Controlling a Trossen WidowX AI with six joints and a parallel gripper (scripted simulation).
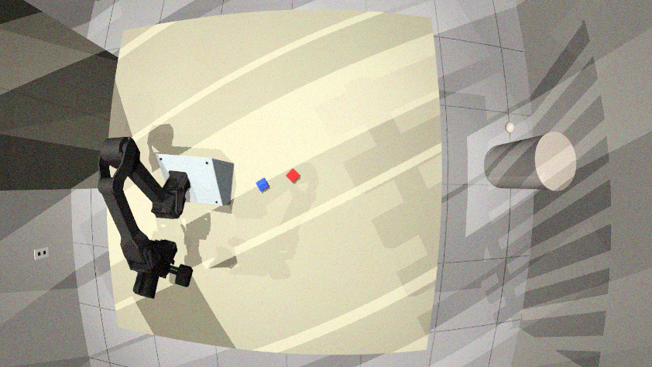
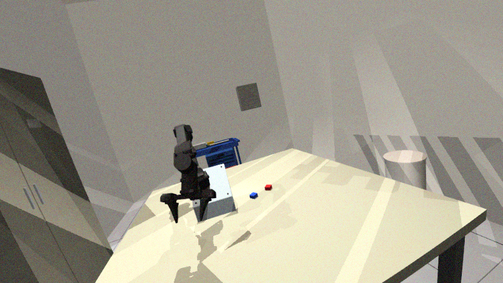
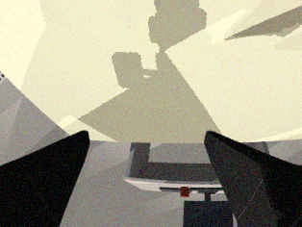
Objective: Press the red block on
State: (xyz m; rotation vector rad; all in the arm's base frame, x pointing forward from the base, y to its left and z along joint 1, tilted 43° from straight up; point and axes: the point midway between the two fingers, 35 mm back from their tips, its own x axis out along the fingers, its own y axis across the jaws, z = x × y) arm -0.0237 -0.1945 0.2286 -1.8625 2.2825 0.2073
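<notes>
Two small blocks are lying on the pale yellow table [image 1: 319, 278] [image 2: 316, 218] [image 3: 72, 58], near each other but apart: the red block [image 1: 293, 175] [image 2: 267, 187] is resting by itself, and the blue block [image 1: 262, 184] [image 2: 253, 195] is sitting between it and a pale sloped box [image 1: 200, 177] [image 2: 220, 182]. From above, both blocks are showing their top faces, turned at an angle to the table's edges, and neither is bearing the other. The black arm [image 1: 125, 214] [image 2: 182, 154] is standing at the sloped box and bending out over the table, while its gripper [image 1: 164, 280] [image 2: 189, 221] [image 3: 147, 137] is hanging well apart from both blocks, its fingers pointing down. The jaws are standing wide open and gripping nothing, and the wrist view is showing bare space between the fingertips. Light stripes and shadows are crossing the tabletop, the arm's shadow falling among them. Beyond the table, a large round cylinder [image 1: 555, 161] [image 2: 404, 174] is standing on one side, and a blue cart [image 2: 232, 141] is showing behind the arm
</notes>
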